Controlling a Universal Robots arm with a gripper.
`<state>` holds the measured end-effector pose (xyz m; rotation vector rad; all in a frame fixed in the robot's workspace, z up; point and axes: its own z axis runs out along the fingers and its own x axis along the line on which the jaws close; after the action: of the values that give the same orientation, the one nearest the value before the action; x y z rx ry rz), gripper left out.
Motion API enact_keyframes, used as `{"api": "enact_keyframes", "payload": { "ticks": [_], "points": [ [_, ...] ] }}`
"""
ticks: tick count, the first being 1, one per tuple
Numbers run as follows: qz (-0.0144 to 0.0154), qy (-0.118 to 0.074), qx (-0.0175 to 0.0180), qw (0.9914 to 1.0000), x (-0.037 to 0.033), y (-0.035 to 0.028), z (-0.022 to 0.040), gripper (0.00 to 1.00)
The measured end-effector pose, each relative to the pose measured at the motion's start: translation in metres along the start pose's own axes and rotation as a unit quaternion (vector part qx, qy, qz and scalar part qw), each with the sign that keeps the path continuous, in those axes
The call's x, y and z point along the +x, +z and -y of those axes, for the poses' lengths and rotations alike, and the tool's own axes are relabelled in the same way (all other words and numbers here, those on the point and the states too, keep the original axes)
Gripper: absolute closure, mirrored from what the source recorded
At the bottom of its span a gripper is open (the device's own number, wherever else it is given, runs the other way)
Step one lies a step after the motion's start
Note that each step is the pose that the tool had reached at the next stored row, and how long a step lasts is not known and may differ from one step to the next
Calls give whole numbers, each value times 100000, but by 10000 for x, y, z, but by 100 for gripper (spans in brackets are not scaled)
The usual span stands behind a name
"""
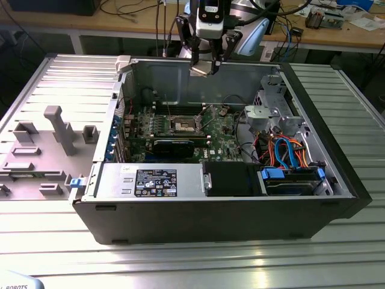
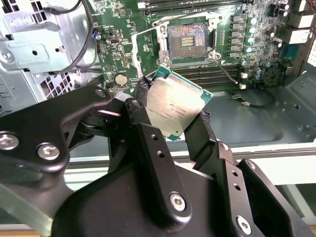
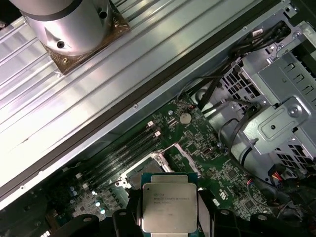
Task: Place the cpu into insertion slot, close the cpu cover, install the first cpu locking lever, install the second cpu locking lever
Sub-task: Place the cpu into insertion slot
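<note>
Right up against the lens in the second wrist view, the gripper (image 2: pixel 174 101) has its black fingers (image 2: pixel 201 136) clamped on opposite edges of the cpu (image 2: pixel 173 116), silver top facing the camera, green rim showing at its corners. The chip is tilted between the fingers and hangs in the air, touching nothing else.

Beyond it lies the insertion slot (image 2: pixel 187 42), dark centre and gold contacts uncovered, well apart from the chip. The cpu cover (image 2: pixel 134 54) is swung up off the slot, its thin silver frame standing just beside it. A round coin battery (image 2: pixel 121 78) sits on the green circuit board (image 2: pixel 237 79) near that frame.

Over to the exterior view: the gripper hovers in the upper middle of the frame, above the far wall of the open computer case (image 1: pixel 240 211), with the slot lower down, near the frame's centre. A perforated metal drive cage (image 1: pixel 274 111) stands toward the exterior view's right, blue and orange cables (image 1: pixel 289 150) below it. The case rests on a ribbed metal table (image 1: pixel 180 259), and a grey fixture tray (image 1: pixel 42 156) lies on the exterior view's left.
</note>
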<state>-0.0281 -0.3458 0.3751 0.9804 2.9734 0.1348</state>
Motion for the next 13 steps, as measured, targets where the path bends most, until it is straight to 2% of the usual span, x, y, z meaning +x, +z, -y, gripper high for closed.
{"api": "enact_keyframes", "payload": {
  "ticks": [13],
  "points": [
    [285, 3330, -67, 99944, 0, 2, 0, 46]
  ]
}}
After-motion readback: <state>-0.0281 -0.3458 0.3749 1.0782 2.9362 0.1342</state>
